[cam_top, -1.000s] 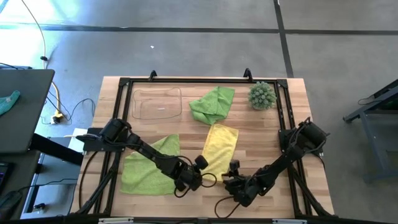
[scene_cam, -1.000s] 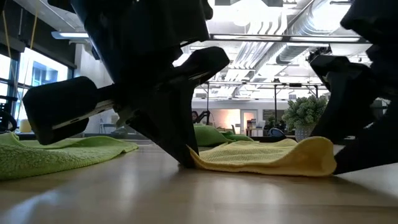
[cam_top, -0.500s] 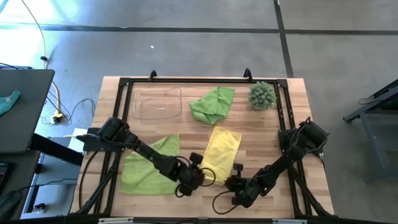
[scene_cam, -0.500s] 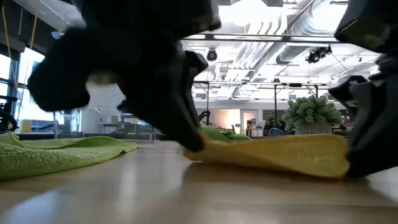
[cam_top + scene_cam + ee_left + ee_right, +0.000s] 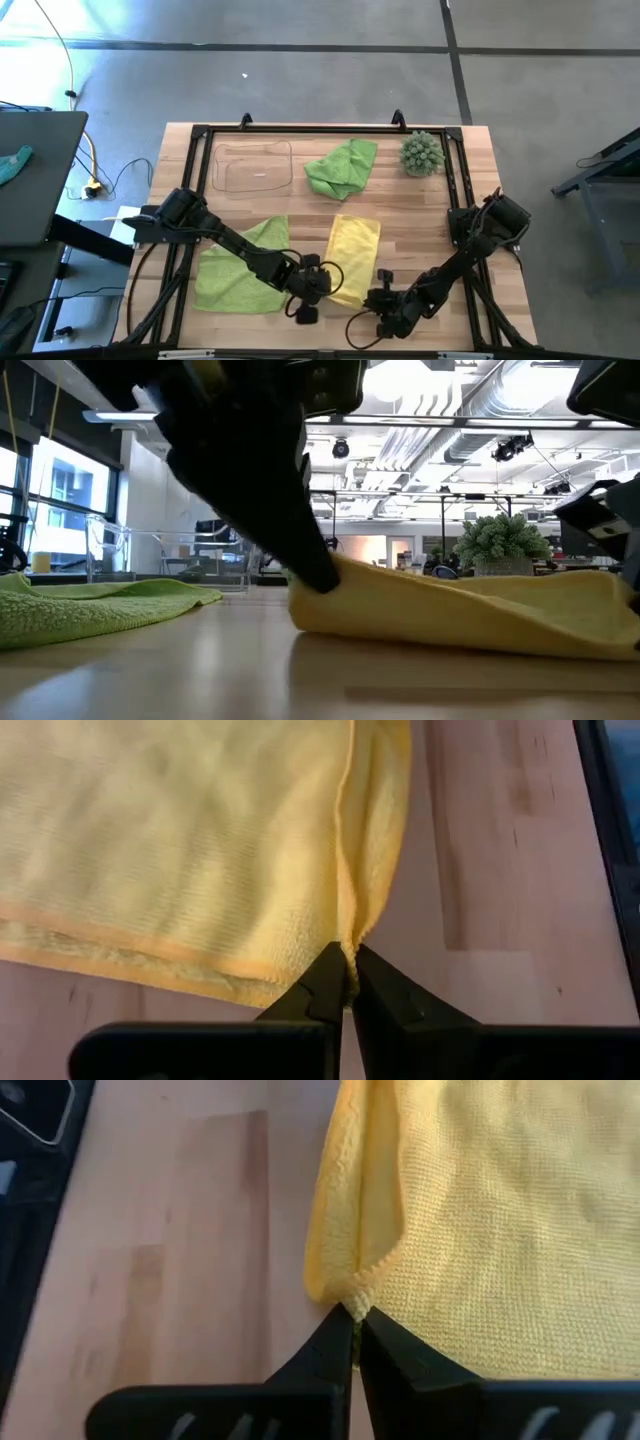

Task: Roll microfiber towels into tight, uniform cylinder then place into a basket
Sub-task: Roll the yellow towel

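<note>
The yellow microfiber towel (image 5: 354,250) lies lengthwise on the wooden table, its near edge raised into a fold (image 5: 450,620). My left gripper (image 5: 328,285) is shut on its near left corner and my right gripper (image 5: 378,292) on its near right corner. One lime green towel (image 5: 240,268) lies flat at the left. Another (image 5: 342,168) lies crumpled at the far middle. The clear basket (image 5: 252,166) stands at the far left with nothing in it. My left gripper pinches the yellow towel's near left corner (image 5: 349,942) between its two fingertips, slanting down from the near left. The corner is gathered and folded over, lifted off the table. My right gripper pinches the near right corner (image 5: 356,1302) between its fingertips, slanting down from the near right. That corner is curled over and raised, while the towel's far part lies on the table.
A spiky green ball plant (image 5: 421,153) stands at the far right. A black frame (image 5: 330,130) runs around the table's edge. Bare wood lies between the yellow towel and the right rail.
My right gripper has shut on the towel's near right corner. Both grippers have rolled their wrists, the left has risen slightly, and the towel's near edge has lifted and turned over toward the far side into a thick fold. The far part has stayed flat.
</note>
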Action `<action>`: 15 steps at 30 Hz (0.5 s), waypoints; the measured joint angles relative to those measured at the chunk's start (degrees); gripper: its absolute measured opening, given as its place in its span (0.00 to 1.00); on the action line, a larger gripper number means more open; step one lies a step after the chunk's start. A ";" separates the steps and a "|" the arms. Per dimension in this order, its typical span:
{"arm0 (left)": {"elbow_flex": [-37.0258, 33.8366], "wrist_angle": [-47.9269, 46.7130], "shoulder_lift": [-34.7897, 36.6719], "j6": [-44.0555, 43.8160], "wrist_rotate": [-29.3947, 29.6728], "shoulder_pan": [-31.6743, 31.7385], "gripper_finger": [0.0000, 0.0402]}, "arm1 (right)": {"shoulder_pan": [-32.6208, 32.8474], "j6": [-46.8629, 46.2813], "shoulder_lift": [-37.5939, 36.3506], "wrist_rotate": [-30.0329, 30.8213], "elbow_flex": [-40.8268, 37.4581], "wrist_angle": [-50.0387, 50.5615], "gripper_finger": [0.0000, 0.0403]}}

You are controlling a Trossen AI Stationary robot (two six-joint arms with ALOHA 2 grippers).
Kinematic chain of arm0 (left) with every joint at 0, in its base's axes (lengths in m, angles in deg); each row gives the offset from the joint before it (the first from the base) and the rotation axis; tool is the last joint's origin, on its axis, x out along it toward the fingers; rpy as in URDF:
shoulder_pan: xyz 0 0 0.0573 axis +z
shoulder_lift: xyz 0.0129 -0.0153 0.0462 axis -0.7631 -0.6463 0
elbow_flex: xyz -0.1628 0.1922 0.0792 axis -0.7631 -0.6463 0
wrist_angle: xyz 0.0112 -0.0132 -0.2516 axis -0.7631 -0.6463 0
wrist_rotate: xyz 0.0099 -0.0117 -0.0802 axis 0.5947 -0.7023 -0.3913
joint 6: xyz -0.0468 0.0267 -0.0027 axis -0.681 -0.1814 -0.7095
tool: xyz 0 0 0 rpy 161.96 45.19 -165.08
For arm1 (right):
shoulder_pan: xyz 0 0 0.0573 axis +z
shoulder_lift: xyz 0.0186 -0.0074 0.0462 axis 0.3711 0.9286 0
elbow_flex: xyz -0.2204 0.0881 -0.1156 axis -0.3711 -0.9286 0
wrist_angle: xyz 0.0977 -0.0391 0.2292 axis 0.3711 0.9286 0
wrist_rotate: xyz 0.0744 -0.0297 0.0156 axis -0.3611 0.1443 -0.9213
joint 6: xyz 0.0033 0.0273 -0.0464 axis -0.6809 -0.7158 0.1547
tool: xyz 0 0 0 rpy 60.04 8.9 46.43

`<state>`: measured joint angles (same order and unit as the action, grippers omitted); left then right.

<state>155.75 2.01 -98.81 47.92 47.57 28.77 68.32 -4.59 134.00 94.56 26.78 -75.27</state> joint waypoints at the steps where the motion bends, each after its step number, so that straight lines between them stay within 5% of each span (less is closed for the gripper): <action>1: 0.00 0.31 0.02 0.00 0.82 0.23 0.02 | 0.01 -0.74 0.00 -0.15 0.00 -0.15 0.01; 15: 0.13 -0.55 -2.52 -2.02 5.54 3.41 0.02 | 0.14 -14.89 0.00 3.68 0.00 1.31 0.00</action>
<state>155.88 1.46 -101.34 45.90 53.11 32.18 68.46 -19.48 134.00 98.24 26.78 -73.96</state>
